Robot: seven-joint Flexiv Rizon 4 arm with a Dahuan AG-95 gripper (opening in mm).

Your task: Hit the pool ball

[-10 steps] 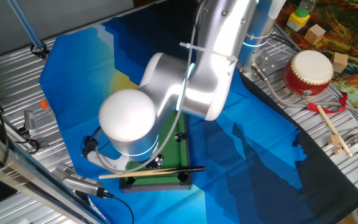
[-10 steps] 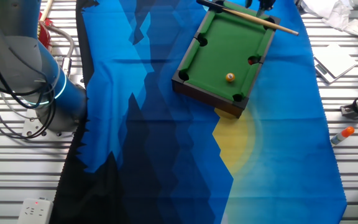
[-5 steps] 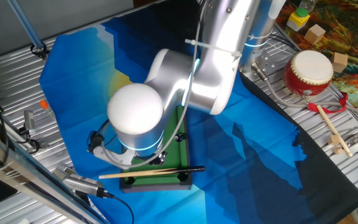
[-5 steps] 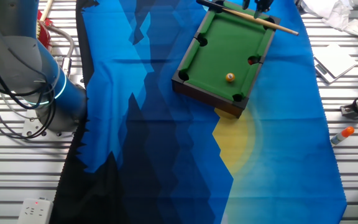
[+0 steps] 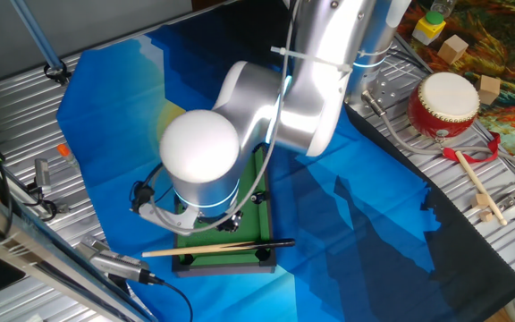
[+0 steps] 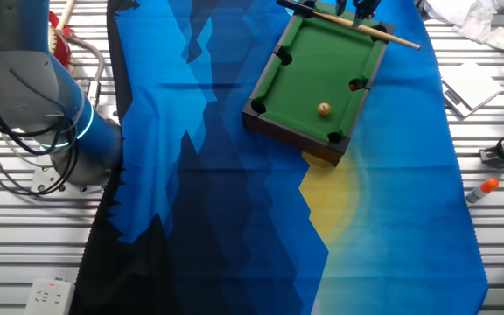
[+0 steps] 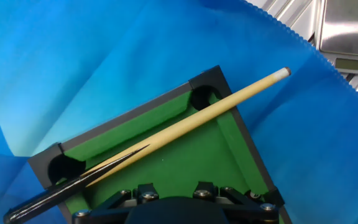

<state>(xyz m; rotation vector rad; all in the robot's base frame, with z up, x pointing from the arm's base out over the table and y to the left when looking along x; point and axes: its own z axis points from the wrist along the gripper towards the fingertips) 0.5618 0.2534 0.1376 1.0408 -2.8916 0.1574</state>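
The pool ball (image 6: 324,108) looked glossy orange, sitting on matt green felt on the toy pool table (image 6: 261,116), which had a dark, smooth-looking frame. The cue (image 7: 185,124) was pale bare wood going into a shiny black butt. Under it all was a wrinkly blue cloth (image 6: 208,175), on a ribbed metal tabletop (image 6: 24,254). The arm (image 5: 266,98) was smooth, satiny silver-white.

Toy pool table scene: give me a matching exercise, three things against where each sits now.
Things:
1. tiny glossy orange pool ball
2. long wooden cue stick
3. red and white toy drum

Places:
A. lying across one end of the green toy pool table
B. off the blue cloth, on the metal tabletop
C. on the green felt

Pairs: 1-C, 2-A, 3-B
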